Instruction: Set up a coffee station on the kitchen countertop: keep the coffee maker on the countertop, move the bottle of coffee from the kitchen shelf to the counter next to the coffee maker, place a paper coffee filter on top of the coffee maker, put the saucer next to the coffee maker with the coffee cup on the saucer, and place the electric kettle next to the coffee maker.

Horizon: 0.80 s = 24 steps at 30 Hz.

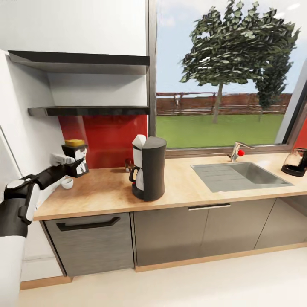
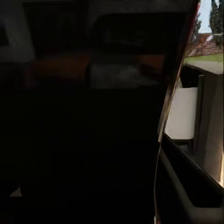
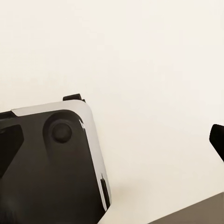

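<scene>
Head view: the left arm reached out over the left end of the tabletop (image 1: 102,192), its left tool (image 1: 70,163) clamped on the bottle of coffee (image 1: 76,157), dark w/ an orange-tan cap, held upright above the wood surface & in front of the red backsplash (image 1: 106,136). Just below the tool, near the tabletop's left edge, sat a small white coffee cup (image 1: 67,183); whether a saucer lay under it could not be told. The coffee maker (image 1: 149,168) stood upright mid-tabletop, carafe toward the left, w/ a small brown item (image 1: 128,165) behind it by the backsplash. To the right lay the sink (image 1: 241,175) w/ its tap (image 1: 238,151), & the electric kettle (image 1: 295,162) stood at the far right end, well apart from the coffee maker. Both kitchen shelf boards (image 1: 89,111) hung on the wall above the bottle. Left wrist view was mostly dark, bottle close up, coffee maker (image 2: 196,121) beyond. Right wrist view showed pale floor (image 3: 149,70) & part of the robot's base (image 3: 46,163); right tool's state could not be told.
</scene>
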Available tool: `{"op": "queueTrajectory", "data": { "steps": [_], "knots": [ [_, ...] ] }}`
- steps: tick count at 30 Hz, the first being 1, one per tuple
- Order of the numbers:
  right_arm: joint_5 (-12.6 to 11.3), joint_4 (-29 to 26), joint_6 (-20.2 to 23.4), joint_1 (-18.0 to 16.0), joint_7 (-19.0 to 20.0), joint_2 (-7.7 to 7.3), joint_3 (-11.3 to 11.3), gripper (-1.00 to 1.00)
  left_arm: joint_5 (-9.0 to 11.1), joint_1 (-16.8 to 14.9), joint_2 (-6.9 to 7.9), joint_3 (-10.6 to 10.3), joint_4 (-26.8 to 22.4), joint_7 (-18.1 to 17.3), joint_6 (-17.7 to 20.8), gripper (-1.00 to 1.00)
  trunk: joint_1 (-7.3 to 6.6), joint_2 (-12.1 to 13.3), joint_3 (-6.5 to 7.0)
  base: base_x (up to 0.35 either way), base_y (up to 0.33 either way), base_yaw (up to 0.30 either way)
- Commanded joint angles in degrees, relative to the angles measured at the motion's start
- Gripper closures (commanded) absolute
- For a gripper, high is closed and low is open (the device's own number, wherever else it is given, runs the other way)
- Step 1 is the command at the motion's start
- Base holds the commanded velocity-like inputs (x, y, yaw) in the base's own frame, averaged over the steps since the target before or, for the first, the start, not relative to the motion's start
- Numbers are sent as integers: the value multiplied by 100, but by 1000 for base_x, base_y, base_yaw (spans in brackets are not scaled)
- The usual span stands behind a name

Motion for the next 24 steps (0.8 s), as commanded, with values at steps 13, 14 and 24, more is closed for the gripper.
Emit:
{"op": "queueTrajectory", "data": {
  "steps": [13, 14, 24],
  "knots": [
    [-43, 1, -22, -2, 9, 1, -33, -100, -496, 990, -992, -3, 61, 1308, -1097, 100, 1, -7, -1, 0, 0, 0],
    [-45, 1, -22, -2, 9, 1, -34, -100, -551, 1112, -1046, -5, 132, 1460, -1313, 100, 1, -7, -1, 0, 0, 0],
    [-48, 9, -22, -6, 9, 1, -36, -100, -716, 1307, -1133, -104, 687, 2536, -1716, 100, 1, -7, -1, 0, 0, -127]
  ]
}}
